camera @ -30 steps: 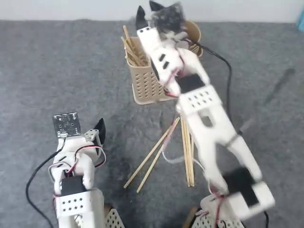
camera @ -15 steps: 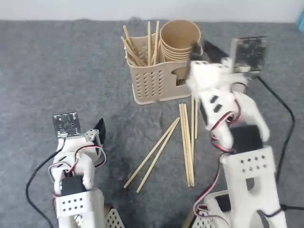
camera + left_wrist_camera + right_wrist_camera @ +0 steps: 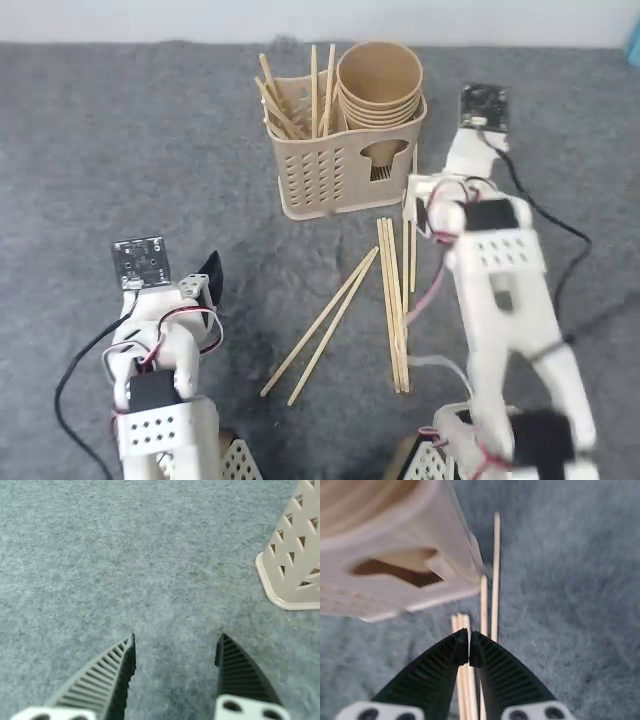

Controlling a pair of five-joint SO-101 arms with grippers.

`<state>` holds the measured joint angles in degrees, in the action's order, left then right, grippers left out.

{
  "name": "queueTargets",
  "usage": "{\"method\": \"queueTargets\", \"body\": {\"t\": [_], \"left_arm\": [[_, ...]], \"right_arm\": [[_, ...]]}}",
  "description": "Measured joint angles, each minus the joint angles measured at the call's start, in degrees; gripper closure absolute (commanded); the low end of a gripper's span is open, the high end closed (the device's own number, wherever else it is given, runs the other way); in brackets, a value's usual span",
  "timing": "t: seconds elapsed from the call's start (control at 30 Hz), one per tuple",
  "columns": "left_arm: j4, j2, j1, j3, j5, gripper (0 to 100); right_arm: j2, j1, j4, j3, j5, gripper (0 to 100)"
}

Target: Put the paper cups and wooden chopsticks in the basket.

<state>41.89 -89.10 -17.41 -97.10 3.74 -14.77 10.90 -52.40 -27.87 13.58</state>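
A beige slotted basket [image 3: 335,175] stands at the back of the mat with a stack of brown paper cups [image 3: 380,75] and several wooden chopsticks [image 3: 300,95] upright in it. More chopsticks lie loose on the mat: a straight bunch [image 3: 395,295] in front of the basket's right corner and two slanted ones [image 3: 325,320] beside it. My right gripper [image 3: 469,637] is shut with nothing in it, just above the loose chopsticks [image 3: 495,570] beside the basket's wall [image 3: 420,575]. My left gripper [image 3: 176,642] hangs open over bare mat, to the front left of the basket [image 3: 295,565].
A grey felt mat [image 3: 130,150] covers the table. My right arm [image 3: 495,260] stretches along the right side with its cables trailing. My left arm [image 3: 160,340] sits at the front left. A pale wall runs along the mat's far edge.
My right arm has drawn back from over the basket, swung right and come down beside the basket's right corner. The cup stack now shows in the basket. The left arm has kept still.
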Motion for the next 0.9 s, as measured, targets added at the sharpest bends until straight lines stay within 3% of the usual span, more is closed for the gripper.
{"method": "queueTargets", "body": {"t": [0.37,0.53,0.9], "left_arm": [[0.00,0.00,0.00,0.00,0.00,75],[0.00,0.00,0.00,0.00,0.00,75],[0.00,0.00,0.00,0.00,0.00,75]], "right_arm": [[25.58,-1.93,19.69,0.00,0.00,96.0],[26.29,-0.79,20.75,0.09,-1.14,85.3],[26.29,-0.70,20.92,0.09,-4.13,85.1]]}}
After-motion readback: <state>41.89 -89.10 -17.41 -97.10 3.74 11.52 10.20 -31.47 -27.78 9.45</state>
